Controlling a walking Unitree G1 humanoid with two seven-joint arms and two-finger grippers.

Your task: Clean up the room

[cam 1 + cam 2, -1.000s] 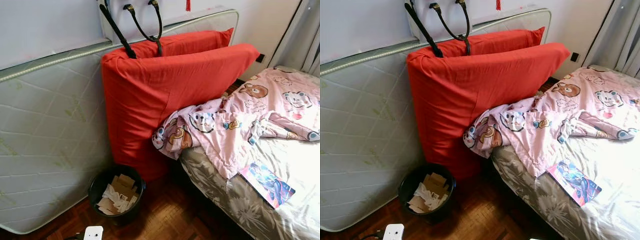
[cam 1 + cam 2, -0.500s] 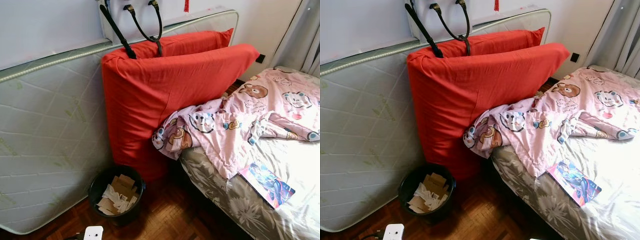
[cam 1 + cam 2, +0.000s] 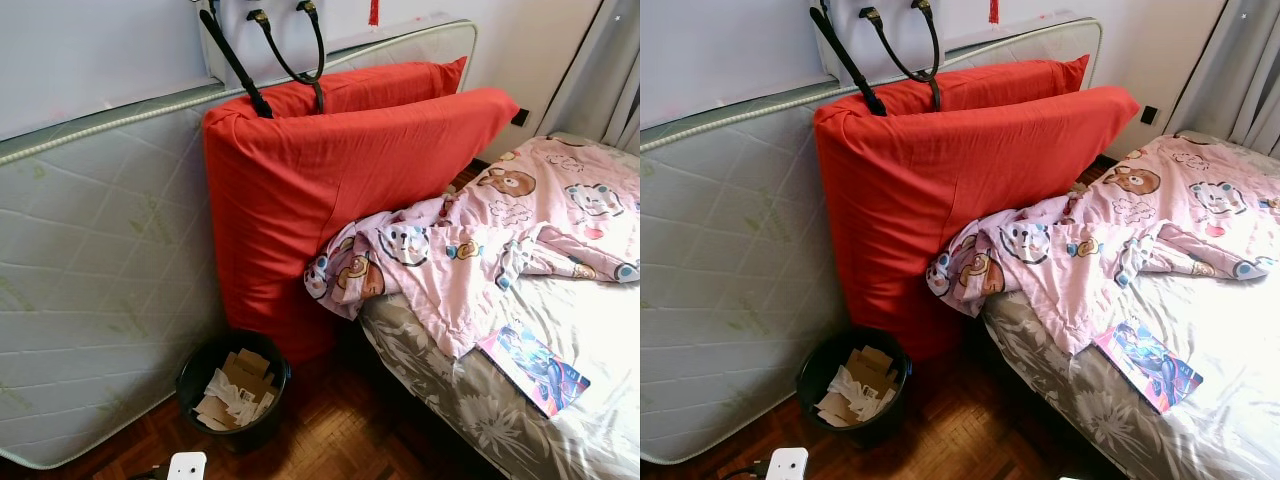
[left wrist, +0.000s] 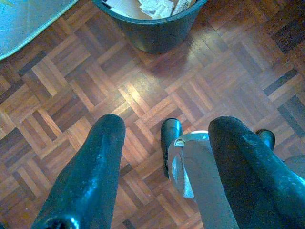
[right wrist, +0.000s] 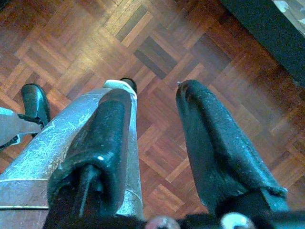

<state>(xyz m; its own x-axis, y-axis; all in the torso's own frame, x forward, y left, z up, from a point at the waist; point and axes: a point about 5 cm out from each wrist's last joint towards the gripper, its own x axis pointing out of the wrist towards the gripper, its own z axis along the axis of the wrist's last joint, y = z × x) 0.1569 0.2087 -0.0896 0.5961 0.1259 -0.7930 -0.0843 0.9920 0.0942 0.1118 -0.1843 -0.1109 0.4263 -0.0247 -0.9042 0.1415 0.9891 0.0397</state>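
A crumpled pink cartoon-print blanket [image 3: 470,245] lies across the bed [image 3: 470,400], one corner hanging over the bed's near end. A colourful booklet [image 3: 535,368] rests on the sheet near the bed's edge. On the parquet by the red cushion stands a black waste bin [image 3: 232,388] holding paper and cardboard scraps; its rim is also in the left wrist view [image 4: 152,28]. My left gripper [image 4: 169,121] hangs open above the floor a short way from the bin. My right gripper [image 5: 156,93] hangs open over bare parquet, nothing between its fingers.
A large red cushion [image 3: 330,190] leans on a pale mattress [image 3: 100,260] propped against the wall. A bag with black handles [image 3: 285,45] sits behind the cushion's top. A white plug adapter [image 3: 187,466] lies on the floor near me. Grey curtains [image 3: 610,80] hang at right.
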